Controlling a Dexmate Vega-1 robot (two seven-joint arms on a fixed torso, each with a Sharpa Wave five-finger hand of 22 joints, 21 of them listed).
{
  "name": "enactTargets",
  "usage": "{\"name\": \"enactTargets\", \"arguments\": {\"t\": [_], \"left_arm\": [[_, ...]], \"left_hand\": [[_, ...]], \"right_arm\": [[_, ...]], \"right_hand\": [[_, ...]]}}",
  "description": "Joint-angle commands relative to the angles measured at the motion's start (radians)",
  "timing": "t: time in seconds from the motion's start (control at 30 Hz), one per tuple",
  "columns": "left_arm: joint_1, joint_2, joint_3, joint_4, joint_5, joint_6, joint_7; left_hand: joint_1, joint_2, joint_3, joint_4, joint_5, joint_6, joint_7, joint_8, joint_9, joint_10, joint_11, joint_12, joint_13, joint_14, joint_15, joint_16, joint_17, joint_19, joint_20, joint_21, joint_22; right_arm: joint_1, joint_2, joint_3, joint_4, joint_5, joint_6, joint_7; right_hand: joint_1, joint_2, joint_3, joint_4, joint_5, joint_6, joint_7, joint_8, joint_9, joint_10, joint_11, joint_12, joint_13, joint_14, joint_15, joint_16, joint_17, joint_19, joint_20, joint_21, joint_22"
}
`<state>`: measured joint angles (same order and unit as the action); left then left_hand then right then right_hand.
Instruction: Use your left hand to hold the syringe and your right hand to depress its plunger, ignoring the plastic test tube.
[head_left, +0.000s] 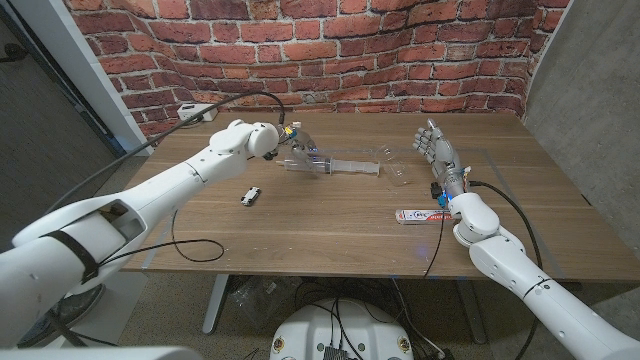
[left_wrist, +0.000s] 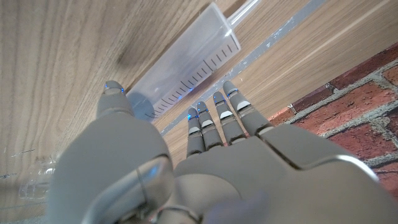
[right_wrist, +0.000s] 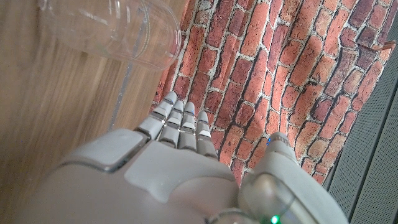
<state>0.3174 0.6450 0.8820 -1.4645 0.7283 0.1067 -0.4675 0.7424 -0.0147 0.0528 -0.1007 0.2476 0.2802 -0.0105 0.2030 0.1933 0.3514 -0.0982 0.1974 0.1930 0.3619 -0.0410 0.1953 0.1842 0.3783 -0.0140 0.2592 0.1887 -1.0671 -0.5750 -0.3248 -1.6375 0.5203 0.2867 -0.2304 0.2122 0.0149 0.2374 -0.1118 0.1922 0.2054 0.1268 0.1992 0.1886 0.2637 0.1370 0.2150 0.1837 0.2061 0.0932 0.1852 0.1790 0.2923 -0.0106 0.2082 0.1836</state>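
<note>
Syringe: clear barrel with printed graduations, laid lengthwise on the wooden table, its near end at the fingertips of the left hand. In the left wrist view the syringe is seen just beyond the thumb and fingers, which bracket its end; whether it is actually gripped cannot be told. Contents of the barrel cannot be made out.

Plastic test tube: transparent, rounded end, lying on the table just ahead of the right hand; nothing is seen inside it.

Right hand: held upright, fingers apart, nothing grasped, well apart from the syringe.

Small black and white object: nearer the robot than the left hand. White labelled packet: beside the right wrist.
</note>
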Motion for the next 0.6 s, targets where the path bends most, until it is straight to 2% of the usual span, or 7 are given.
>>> {"name": "enactTargets", "arguments": {"t": [0.03, 0.23, 0.6], "left_arm": [[-0.010, -0.028, 0.027, 0.050, 0.011, -0.005, 0.042], [0.012, -0.028, 0.048, 0.033, 0.090, 0.042, 0.111], [0.029, -0.042, 0.050, 0.058, 0.077, 0.030, 0.136]], "left_hand": [[0.011, 0.002, -0.001, 0.001, 0.005, 0.001, -0.005, -0.002, 0.002, 0.005, -0.005, 0.001, 0.005, 0.009, -0.044, 0.001, 0.004, 0.008, 0.009, 0.002, 0.002], [0.023, 0.007, 0.004, -0.003, 0.006, 0.013, -0.010, 0.003, 0.002, 0.018, -0.007, 0.006, 0.005, 0.021, -0.045, 0.004, 0.003, 0.014, 0.005, 0.003, 0.003], [0.040, 0.013, 0.009, -0.009, 0.007, 0.031, -0.013, 0.009, 0.002, 0.034, -0.010, 0.011, 0.005, 0.037, -0.054, 0.007, 0.003, 0.021, 0.002, 0.005, 0.003]], "right_arm": [[-0.002, 0.005, -0.001, 0.009, 0.000, 0.012, 0.000], [-0.018, 0.005, 0.006, 0.003, 0.004, 0.017, -0.009], [-0.024, -0.002, 0.008, -0.006, 0.005, 0.010, -0.008]], "right_hand": [[0.013, -0.002, 0.001, -0.002, -0.002, 0.003, 0.007, -0.001, 0.001, 0.007, 0.003, 0.000, 0.002, 0.005, 0.002, 0.000, 0.004, 0.002, 0.007, 0.003, 0.002], [0.013, -0.002, 0.001, -0.003, -0.003, 0.003, 0.006, -0.001, 0.001, 0.008, 0.004, 0.000, 0.002, 0.005, 0.003, 0.000, 0.004, 0.002, 0.006, 0.003, 0.002], [0.013, -0.002, 0.001, -0.003, -0.003, 0.003, 0.006, -0.001, 0.001, 0.009, 0.005, 0.000, 0.002, 0.005, 0.004, 0.000, 0.004, 0.003, 0.007, 0.003, 0.002]]}}
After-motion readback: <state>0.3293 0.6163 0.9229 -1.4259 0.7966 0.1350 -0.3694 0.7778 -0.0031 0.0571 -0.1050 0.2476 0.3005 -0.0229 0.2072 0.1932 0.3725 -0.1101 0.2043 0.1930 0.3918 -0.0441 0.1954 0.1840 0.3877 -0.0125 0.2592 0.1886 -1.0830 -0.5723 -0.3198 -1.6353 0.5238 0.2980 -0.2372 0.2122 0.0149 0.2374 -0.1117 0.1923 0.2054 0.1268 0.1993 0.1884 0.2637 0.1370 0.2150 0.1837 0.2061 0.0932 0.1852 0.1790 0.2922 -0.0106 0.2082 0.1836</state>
